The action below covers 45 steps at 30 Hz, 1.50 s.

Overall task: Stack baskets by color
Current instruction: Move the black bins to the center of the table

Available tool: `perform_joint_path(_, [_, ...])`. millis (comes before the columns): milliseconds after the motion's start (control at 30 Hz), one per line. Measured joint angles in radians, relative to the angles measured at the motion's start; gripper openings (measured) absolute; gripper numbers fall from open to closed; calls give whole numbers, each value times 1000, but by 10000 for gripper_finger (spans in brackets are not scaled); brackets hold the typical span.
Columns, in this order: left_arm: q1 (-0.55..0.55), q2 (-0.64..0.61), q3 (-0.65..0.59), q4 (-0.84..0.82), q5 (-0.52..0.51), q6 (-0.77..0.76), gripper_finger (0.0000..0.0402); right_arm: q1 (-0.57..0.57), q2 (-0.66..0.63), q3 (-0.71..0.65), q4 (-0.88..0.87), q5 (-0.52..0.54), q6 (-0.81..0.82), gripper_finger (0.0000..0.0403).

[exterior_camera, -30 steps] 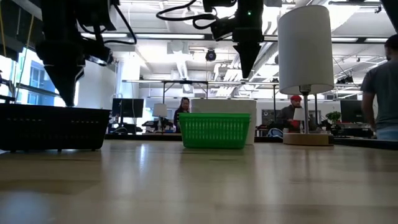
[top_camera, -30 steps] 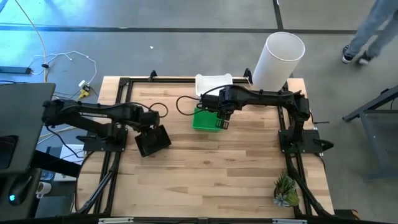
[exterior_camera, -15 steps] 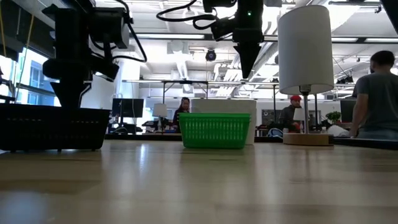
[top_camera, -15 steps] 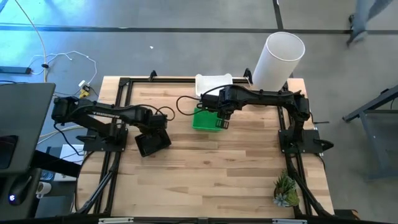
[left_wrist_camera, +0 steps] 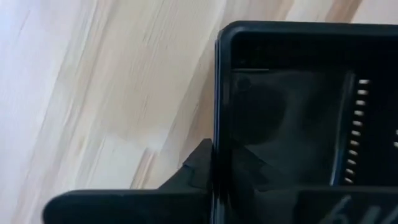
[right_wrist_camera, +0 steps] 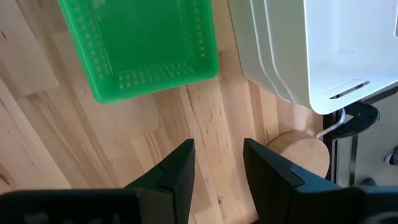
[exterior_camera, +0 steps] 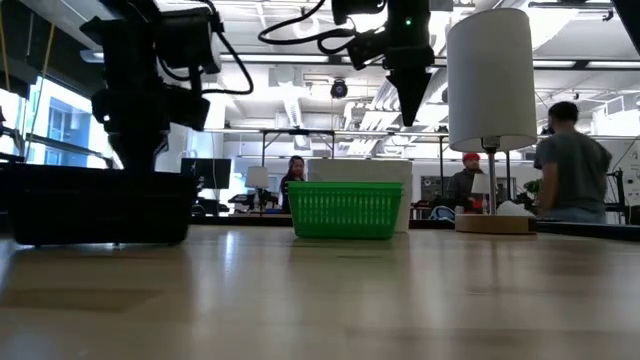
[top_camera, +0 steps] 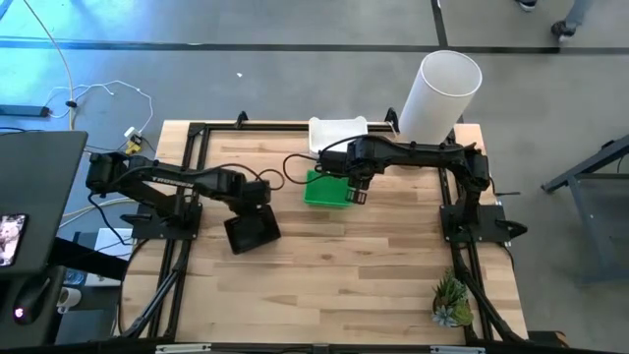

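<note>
In the middle of the high view, a light wooden table (top_camera: 344, 285) is seen with a dark frame around its edges. At its far right corner a tall white cylinder (top_camera: 439, 94) is stood on a round wooden base. Just beside it, at the far edge, the white baskets (top_camera: 338, 133) are nested in one stack; in the right wrist view several white rims (right_wrist_camera: 292, 56) are shown one inside another. Directly in front of that stack the green basket (top_camera: 325, 190) is set on the table; in the low view its slotted wall (exterior_camera: 345, 210) is seen resting flat, and how many are nested there cannot be told. Well apart from it, on the left half of the table, the black basket (top_camera: 252, 231) is found, turned at an angle to the table edges.

The black basket's rim is gripped by the left gripper (top_camera: 257, 205): in the left wrist view the wall (left_wrist_camera: 219, 118) is pinched between the clenched fingers (left_wrist_camera: 196, 171), one outside and one inside. The right gripper (top_camera: 355, 189) is held above the green basket's right edge with nothing in it, its fingers (right_wrist_camera: 177, 171) parted over bare wood and touching neither basket.

A small potted plant (top_camera: 451, 300) is placed at the table's near right corner.
</note>
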Motion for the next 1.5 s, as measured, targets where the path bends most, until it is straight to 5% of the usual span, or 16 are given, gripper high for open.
perform_joint_path(500, [-56,24,1,279,102,46,8,0,0,0,-35,0,19,124])
perform_joint_path(900, [-87,191,158,229,103,144,8,0,1,0,-41,-10,46,124])
perform_joint_path(1200, [-87,285,234,195,97,182,8,15,1,0,-35,-133,124,124])
perform_joint_path(1500, [-87,323,293,148,98,207,60,94,1,0,-15,-142,258,124])
